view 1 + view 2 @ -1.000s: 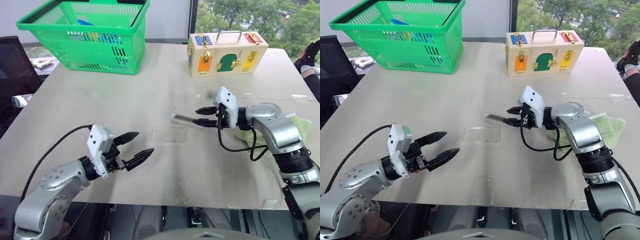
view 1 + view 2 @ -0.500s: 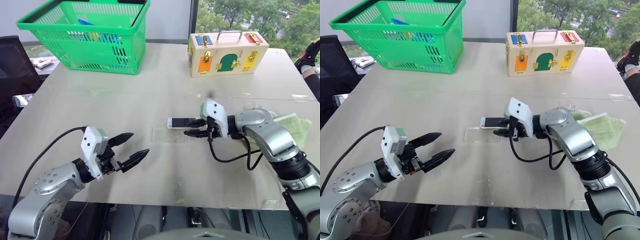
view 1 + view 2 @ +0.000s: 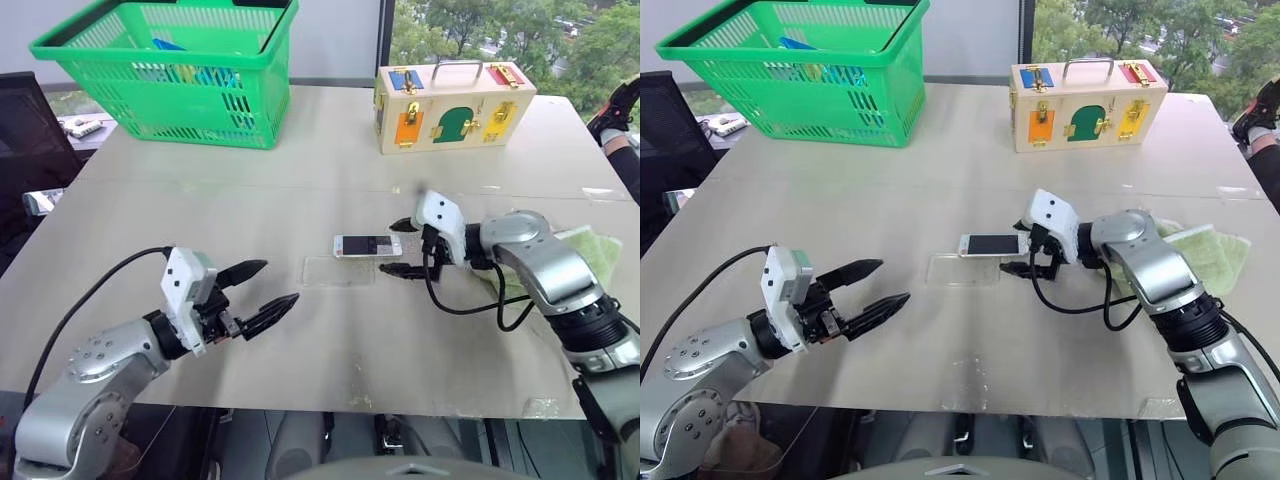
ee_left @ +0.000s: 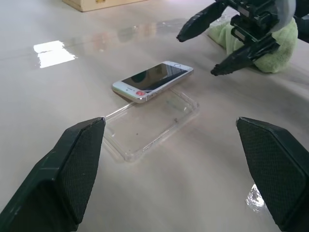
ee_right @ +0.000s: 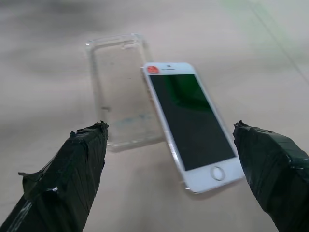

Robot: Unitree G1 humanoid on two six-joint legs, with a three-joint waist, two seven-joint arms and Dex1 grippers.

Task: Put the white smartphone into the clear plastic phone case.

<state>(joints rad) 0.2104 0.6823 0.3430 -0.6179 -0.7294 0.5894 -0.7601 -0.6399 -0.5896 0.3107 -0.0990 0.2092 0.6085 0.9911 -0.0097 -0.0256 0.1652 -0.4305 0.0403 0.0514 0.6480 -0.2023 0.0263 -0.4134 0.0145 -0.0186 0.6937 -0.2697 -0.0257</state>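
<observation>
Likely stiff, slick, light: white smartphone (image 5: 190,126) resting partly over clear plastic phone case (image 5: 119,92); best pinched by long edges; both jaws wide, empty.

Probably an office: black chair (image 3: 25,140), window with trees (image 3: 500,35)
</observation>
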